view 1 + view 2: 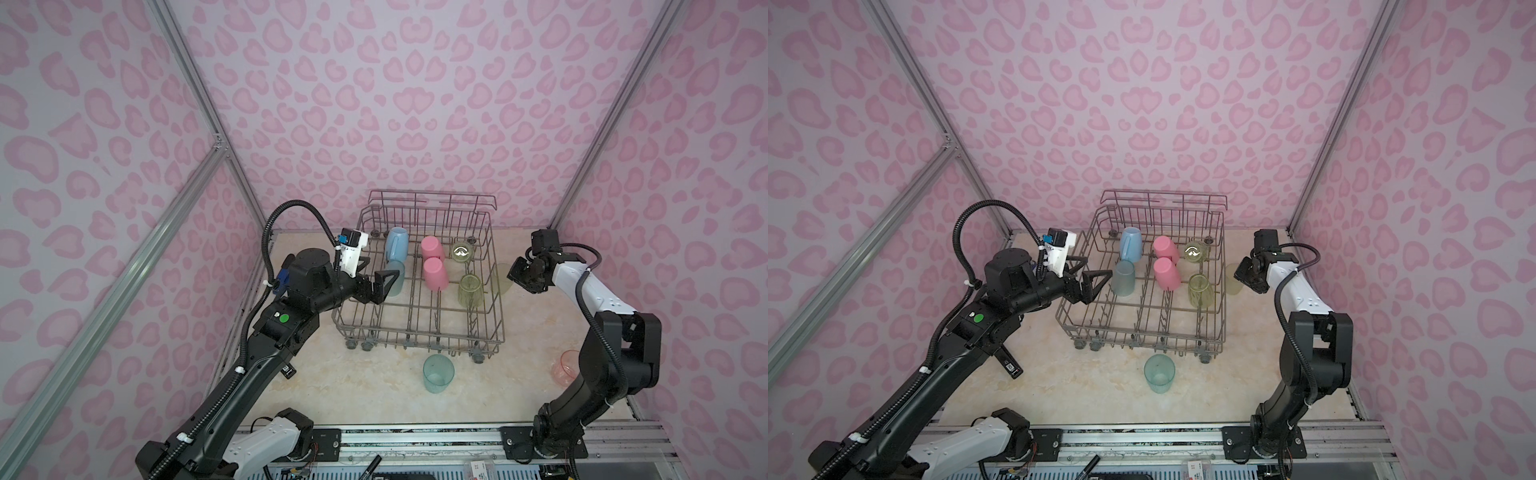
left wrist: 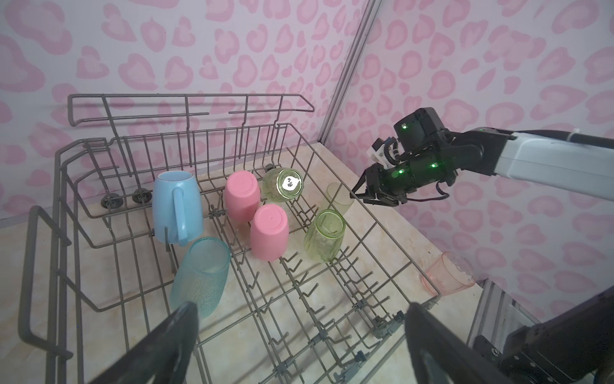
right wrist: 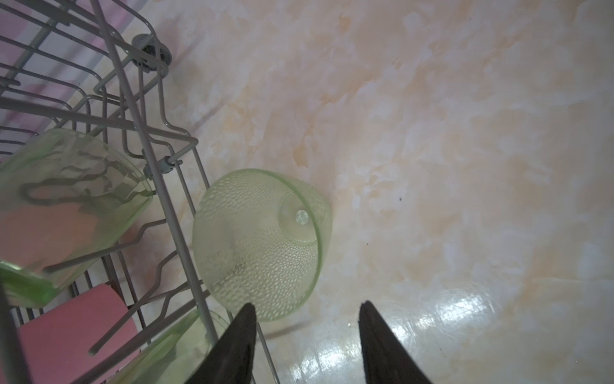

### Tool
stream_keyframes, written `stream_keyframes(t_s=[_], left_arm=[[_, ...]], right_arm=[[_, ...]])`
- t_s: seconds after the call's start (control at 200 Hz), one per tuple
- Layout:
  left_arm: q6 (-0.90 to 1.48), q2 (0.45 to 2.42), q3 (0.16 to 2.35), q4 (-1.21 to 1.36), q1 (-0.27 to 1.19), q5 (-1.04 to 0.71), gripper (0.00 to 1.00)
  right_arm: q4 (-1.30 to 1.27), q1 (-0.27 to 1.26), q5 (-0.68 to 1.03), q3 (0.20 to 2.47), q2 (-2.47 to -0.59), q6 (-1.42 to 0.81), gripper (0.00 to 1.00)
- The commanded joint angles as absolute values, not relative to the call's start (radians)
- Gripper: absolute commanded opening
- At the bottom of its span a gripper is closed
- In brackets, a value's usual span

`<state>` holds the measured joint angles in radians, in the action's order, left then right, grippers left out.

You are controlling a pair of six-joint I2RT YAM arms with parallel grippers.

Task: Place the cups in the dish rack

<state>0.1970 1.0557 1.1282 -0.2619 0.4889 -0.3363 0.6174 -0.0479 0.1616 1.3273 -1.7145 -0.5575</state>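
The grey wire dish rack [image 1: 500,307] holds a light-blue mug [image 1: 396,243], a teal tumbler [image 2: 202,272], two pink tumblers [image 1: 432,248] and two yellow-green tumblers [image 1: 471,291], all mouth down or tipped. My left gripper [image 1: 382,268] is open over the rack's left side, just short of that teal tumbler. A dimpled yellow-green tumbler [image 3: 262,239] stands on the table against the rack's right wall. My right gripper [image 3: 307,306] is closing at its rim, one fingertip [image 3: 247,314] overlapping the rim. Another teal tumbler [image 1: 438,372] stands before the rack, and a salmon one [image 2: 448,272] at the right.
The right arm's elbow [image 1: 623,353] partly hides the salmon tumbler in the top left view and fully in the top right one. Pink-patterned walls close the cell on three sides. An aluminium rail [image 1: 415,436] with the arm bases runs along the front edge. A black marker [image 1: 370,465] lies below it.
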Motion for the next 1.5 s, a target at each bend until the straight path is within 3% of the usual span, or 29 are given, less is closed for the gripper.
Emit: stream_keyframes(t_s=[0.0,0.245,0.43,0.75,1.495], left_arm=[[0.174,1.038,1.125,-0.244,0.507,-0.328,0.98],[0.181,1.011,1.082,-0.252,0.547,-0.285,0.98],[0.239,0.993,1.044,-0.234,0.559,-0.267,0.98],[0.345,0.969,0.983,-0.208,0.587,-0.241,0.98],[0.47,1.073,1.012,-0.259,0.589,-0.209,0.99]], right_arm=[[0.598,-0.049,0.158,1.336,-1.747,-0.56,0.51],[0.589,-0.05,0.136,1.347,-1.802,-0.554,0.36],[0.567,-0.049,0.129,1.34,-1.819,-0.571,0.17],[0.554,-0.049,0.098,1.332,-1.802,-0.578,0.03],[0.598,-0.082,-0.029,1.33,-1.562,-0.568,0.0]])
